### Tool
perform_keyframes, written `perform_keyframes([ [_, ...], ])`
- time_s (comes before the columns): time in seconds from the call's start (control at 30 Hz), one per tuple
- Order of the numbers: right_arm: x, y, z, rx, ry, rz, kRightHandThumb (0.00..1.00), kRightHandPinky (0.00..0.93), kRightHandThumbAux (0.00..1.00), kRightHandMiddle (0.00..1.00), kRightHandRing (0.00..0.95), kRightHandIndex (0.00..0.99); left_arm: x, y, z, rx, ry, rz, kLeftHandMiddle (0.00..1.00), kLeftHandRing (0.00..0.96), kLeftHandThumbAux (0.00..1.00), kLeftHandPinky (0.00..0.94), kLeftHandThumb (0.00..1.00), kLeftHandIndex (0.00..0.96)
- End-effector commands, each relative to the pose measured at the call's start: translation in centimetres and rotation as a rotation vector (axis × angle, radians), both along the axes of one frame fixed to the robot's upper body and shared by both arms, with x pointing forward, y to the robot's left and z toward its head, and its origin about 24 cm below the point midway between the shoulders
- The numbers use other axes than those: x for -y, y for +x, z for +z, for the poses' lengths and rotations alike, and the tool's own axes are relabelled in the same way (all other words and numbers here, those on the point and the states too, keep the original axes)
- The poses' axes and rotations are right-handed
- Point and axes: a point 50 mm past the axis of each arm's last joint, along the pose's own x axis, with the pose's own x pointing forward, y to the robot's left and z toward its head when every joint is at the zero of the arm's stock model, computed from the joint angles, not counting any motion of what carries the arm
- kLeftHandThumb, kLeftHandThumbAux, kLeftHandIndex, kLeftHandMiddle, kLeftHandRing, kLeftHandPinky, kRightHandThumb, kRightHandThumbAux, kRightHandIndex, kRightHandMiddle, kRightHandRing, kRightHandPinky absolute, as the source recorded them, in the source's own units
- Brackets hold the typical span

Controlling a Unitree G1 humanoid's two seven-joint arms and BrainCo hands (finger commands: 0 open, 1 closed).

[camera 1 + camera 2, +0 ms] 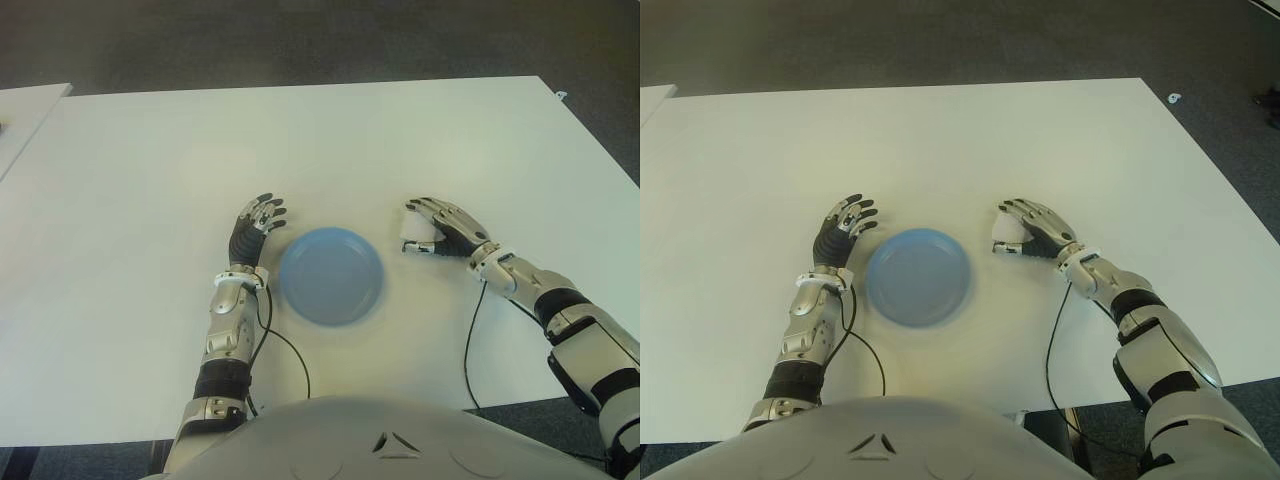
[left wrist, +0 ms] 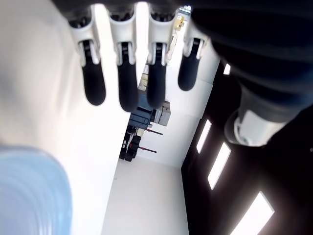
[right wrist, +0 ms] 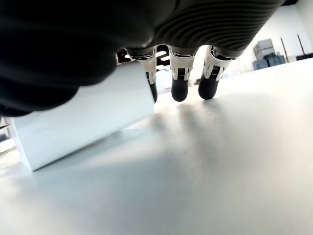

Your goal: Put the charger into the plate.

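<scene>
White table [image 1: 300,140], bare surface under both hands. Blue plate [image 1: 330,275], round, nothing in it, just beside the left hand [image 1: 255,230] on its inner side and between the two hands. Left hand: fingers half curled and relaxed, holding nothing. Right hand [image 1: 440,230]: arched over the charger [image 3: 83,120], a white block standing on the table under the palm, fingers [image 3: 180,81] curved down past it; whether the grip has closed cannot be told.
</scene>
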Motion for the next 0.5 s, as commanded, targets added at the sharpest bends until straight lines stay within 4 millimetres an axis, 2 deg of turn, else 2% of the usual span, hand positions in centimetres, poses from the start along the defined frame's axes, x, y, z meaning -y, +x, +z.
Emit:
perform_keyframes([
  [0.03, 0.70, -3.22, -3.81, -0.201, -0.178, 0.048, 0.185, 0.039, 0.223, 0.000, 0.000, 0.000, 0.54, -0.40, -0.47, -0.025, -0.039, 0.004, 0.314, 0.332, 0.534, 0.362, 0.000, 0.267],
  [0.5, 1.06, -3.47, -3.92, -0.229, -0.200, 0.059, 0.195, 0.052, 0.233, 0.000, 0.000, 0.000, 0.41, -0.46, -0.43, -0.028, -0.024, 0.003, 0.311, 0.328, 0.512, 0.356, 0.000, 0.265],
])
